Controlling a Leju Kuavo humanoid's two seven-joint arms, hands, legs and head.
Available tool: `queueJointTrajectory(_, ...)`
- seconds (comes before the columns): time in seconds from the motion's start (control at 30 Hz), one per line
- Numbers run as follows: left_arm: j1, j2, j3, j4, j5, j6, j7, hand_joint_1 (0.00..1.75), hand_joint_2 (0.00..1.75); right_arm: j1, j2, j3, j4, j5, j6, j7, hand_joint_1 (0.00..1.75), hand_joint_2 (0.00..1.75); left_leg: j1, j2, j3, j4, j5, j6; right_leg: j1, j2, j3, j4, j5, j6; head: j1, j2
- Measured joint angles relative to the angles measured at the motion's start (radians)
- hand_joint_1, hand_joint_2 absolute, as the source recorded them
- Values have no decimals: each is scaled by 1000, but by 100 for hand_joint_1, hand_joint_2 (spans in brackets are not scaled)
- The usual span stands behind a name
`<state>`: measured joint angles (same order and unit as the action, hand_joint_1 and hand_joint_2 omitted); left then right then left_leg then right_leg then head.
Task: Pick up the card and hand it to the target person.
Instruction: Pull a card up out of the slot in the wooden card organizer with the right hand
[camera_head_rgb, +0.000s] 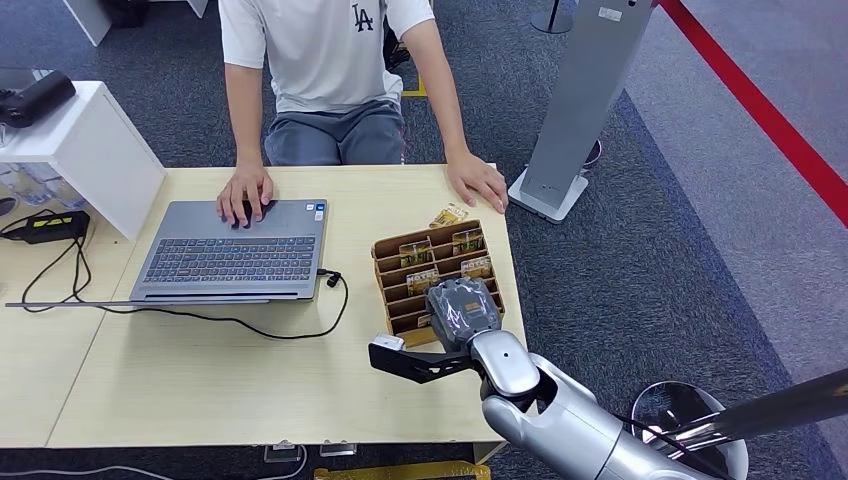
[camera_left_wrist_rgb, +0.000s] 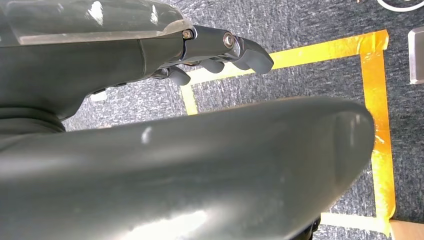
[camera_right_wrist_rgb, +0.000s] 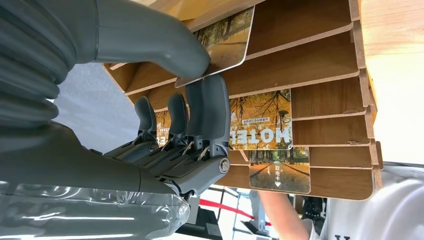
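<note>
I've got the right hand (camera_head_rgb: 462, 305) down over the near rows of the wooden card rack (camera_head_rgb: 388, 262), which sits on the table (camera_head_rgb: 200, 380) just right of the laptop (camera_head_rgb: 235, 250). In the right wrist view the thumb (camera_right_wrist_rgb: 150, 40) and the darker fingers (camera_right_wrist_rgb: 207, 107) are closed on a hotel key card (camera_right_wrist_rgb: 227, 37), pinching its edge, with the card still half-seated in its slot. More cards (camera_right_wrist_rgb: 262, 120) stand in the slots beyond. One loose card (camera_head_rgb: 449, 215) lies on the table just past the rack's far edge.

The person (camera_head_rgb: 330, 60) sits at the far side, one hand on the laptop, the other hand (camera_head_rgb: 478, 180) resting on the table near the rack's far right corner.

My left hand (camera_left_wrist_rgb: 220, 50) hangs over the carpet, fingers curled in loosely with nothing in them as far as I can see.

To do this well, I'd draw the card out along the slot's slant, not sideways, so the rack doesn't lift or drag. I'd keep the pinch firm; it's a thin, slick card. Then reach toward that waiting hand.
</note>
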<state>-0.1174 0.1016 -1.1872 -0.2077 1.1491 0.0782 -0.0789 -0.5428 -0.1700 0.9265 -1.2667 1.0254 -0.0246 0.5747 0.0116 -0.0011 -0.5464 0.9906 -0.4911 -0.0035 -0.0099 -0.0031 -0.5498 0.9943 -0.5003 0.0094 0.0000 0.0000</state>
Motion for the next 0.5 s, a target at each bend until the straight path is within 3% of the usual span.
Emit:
queueJointTrajectory(0.17, 0, 1, -1, 0, 0, 0, -1, 0, 0, -1, -3, -3, -7, -1, 0, 2, 77, 175, 0, 0, 0, 0, 0, 0, 0, 0, 0, 0, 0, 0, 0, 0)
queueJointTrajectory(0.27, 0, 1, -2, 0, -1, 0, -1, 0, 0, -1, -1, -2, -6, -2, 1, 1, 75, 175, 0, 0, 1, -1, 0, 0, 0, 0, 1, 0, 0, 0, 0, 0)
queueJointTrajectory(0.37, 0, 2, -2, 1, -2, -1, -2, 0, 0, 1, 0, -1, -4, -5, 1, 1, 80, 175, 0, 0, 0, 0, 0, 0, 0, 0, 0, 0, 0, 0, 0, 0)
queueJointTrajectory(0.5, 0, 3, -2, 1, -2, 0, -2, 0, 0, 4, -2, 0, -4, -7, 1, 1, 123, 175, 0, 0, 0, 0, 0, 0, 0, 0, 0, 0, 0, 0, 0, 0)
